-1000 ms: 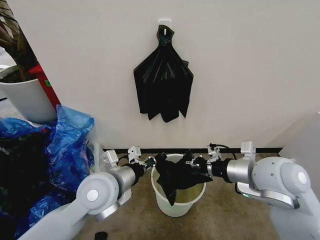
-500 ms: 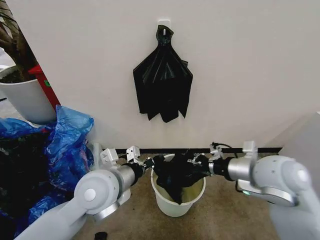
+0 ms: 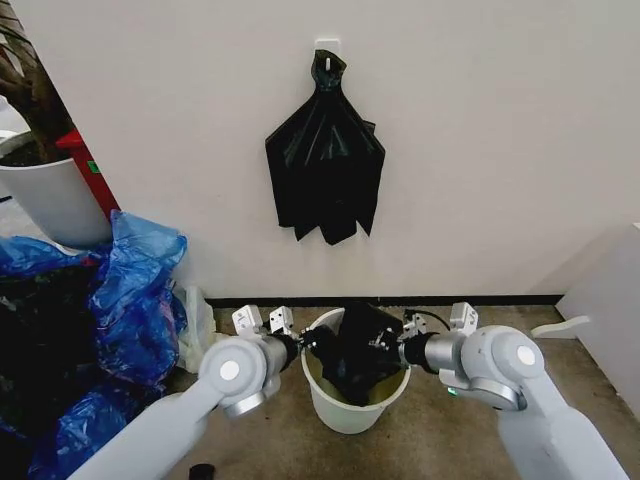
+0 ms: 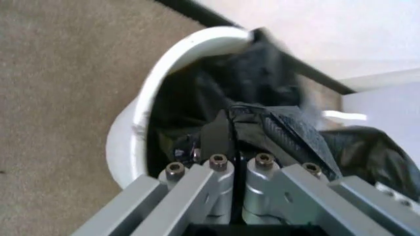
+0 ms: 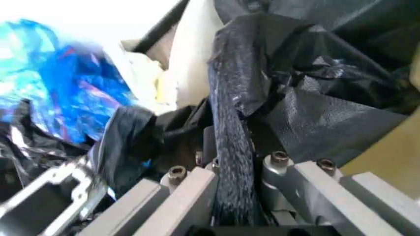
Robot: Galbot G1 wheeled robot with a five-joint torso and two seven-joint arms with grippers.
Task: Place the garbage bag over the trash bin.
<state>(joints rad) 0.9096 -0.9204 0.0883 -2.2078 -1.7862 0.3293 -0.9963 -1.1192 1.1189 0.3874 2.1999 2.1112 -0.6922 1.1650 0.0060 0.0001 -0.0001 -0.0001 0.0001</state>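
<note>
A pale wall rises behind a brown floor; the trash bin [image 3: 355, 405] stands low at centre of the frame; the garbage bag [image 3: 360, 350] sags across its mouth; my left pincer [image 3: 305, 342] pinches the bag's left edge at the rim; my right pincer [image 3: 388, 348] pinches its right edge.

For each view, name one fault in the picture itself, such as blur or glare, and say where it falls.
Head view: sharp, evenly lit, the garbage bag too dark to read its folds. Left wrist view: the trash bin rim is smeared and bleached. Right wrist view: the blue plastic bags are blurred, while bag film at the right gripper stays crisp.
</note>
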